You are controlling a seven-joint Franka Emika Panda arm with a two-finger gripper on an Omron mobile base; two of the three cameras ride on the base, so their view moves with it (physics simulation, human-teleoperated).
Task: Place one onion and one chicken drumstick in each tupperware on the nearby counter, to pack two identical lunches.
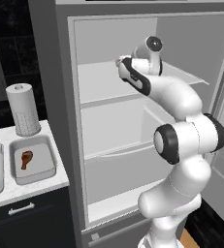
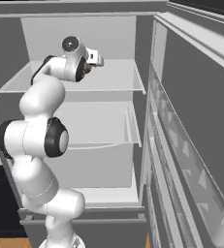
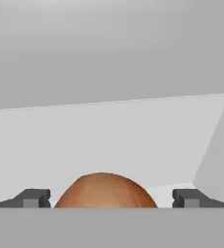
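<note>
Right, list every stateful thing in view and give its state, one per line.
Fridge: door open, arm reaching inside.
Gripper: open, one fingertip either side of the onion.
Onion: on the fridge shelf, not gripped.
Nearer tupperware: lid off, holds one chicken drumstick, no onion.
Paper towel roll: upright on the counter.

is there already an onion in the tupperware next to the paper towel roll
No, the tupperware beside the paper towel roll on the counter holds one chicken drumstick and no onion.
</note>
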